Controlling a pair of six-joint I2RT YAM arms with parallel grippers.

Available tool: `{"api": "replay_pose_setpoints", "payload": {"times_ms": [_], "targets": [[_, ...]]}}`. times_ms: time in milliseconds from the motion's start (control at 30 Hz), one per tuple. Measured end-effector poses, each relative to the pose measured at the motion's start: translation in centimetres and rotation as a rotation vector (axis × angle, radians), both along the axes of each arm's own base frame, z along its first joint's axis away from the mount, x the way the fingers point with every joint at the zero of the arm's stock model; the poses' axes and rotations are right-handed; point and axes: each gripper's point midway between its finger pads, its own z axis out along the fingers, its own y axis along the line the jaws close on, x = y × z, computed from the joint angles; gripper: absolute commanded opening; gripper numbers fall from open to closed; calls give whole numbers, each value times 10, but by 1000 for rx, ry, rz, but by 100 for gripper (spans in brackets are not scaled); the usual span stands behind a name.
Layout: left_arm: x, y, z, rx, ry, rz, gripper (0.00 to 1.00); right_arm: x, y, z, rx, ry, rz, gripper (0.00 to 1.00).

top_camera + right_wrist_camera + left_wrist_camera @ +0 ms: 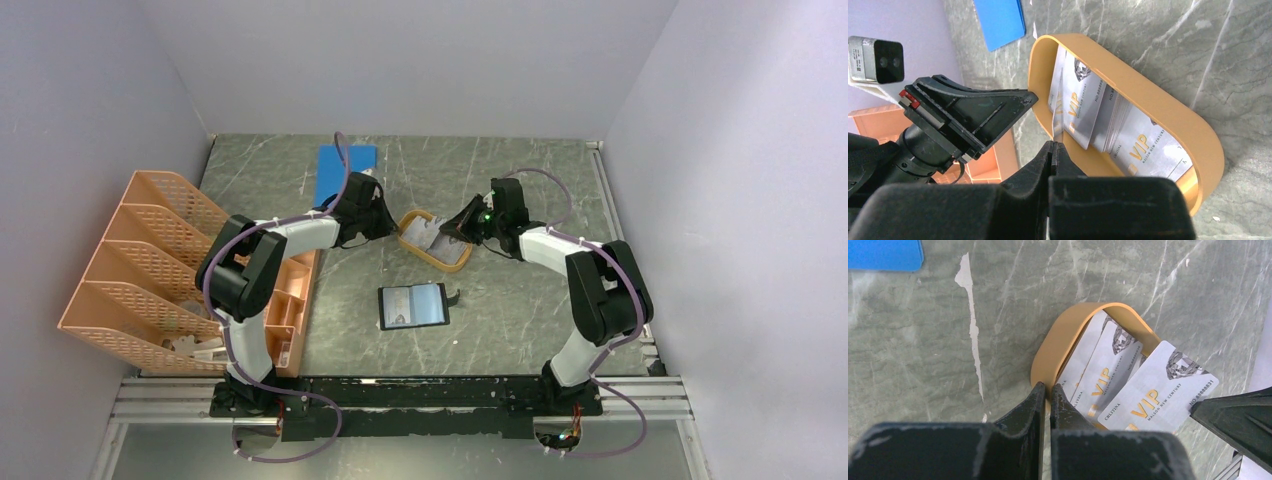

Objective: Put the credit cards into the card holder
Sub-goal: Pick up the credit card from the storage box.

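Observation:
The orange oval tray [446, 263] holds several pale grey VIP credit cards [1100, 372], also seen in the right wrist view [1143, 145]. My left gripper [1047, 389] is shut on the tray's near rim [1058, 340], one finger inside and one outside. My right gripper [1054, 145] is shut on one credit card, seen edge-on [1058, 107]; in the left wrist view this card [1160, 390] is lifted and tilted over the tray's right end. The black card holder [413, 305] lies open on the table in front of the tray, untouched.
An orange mesh file rack [150, 270] stands at the left. A blue flat sheet [345, 170] lies at the back behind the left arm. The two grippers meet close together over the tray [1158, 100].

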Motion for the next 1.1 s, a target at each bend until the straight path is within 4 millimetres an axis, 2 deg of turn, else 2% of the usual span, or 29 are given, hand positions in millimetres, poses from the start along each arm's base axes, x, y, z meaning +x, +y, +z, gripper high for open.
{"api": "replay_pose_setpoints", "payload": {"times_ms": [267, 467, 600, 633, 667, 733, 767, 967, 1033, 1100], "targets": [[-3, 2, 0, 6, 11, 1, 6, 0, 0, 2, 1, -4, 1, 0], [-7, 7, 1, 22, 40, 5, 36, -3, -2, 18, 1, -37, 4, 0], [-6, 7, 17, 12, 32, 12, 58, -6, -4, 36, -2, -76, 8, 0], [-5, 6, 24, 6, 21, 12, 63, -7, -5, 39, -4, -82, 9, 0], [-4, 6, 34, -2, 9, 14, 78, -9, -6, 42, -8, -90, 11, 0], [-2, 6, 58, -19, -26, 21, 94, -13, -8, 50, -18, -108, 17, 0], [-1, 7, 72, -28, -52, 27, 96, -15, -9, 54, -23, -117, 21, 0], [-12, 29, 164, -109, -247, 59, 97, -37, -17, 84, -54, -188, 69, 0], [-18, 39, 190, -156, -319, 59, 97, -46, -18, 96, -54, -219, 95, 0], [-24, 44, 207, -211, -373, 33, 97, -54, -16, 108, -40, -248, 126, 0]]}}
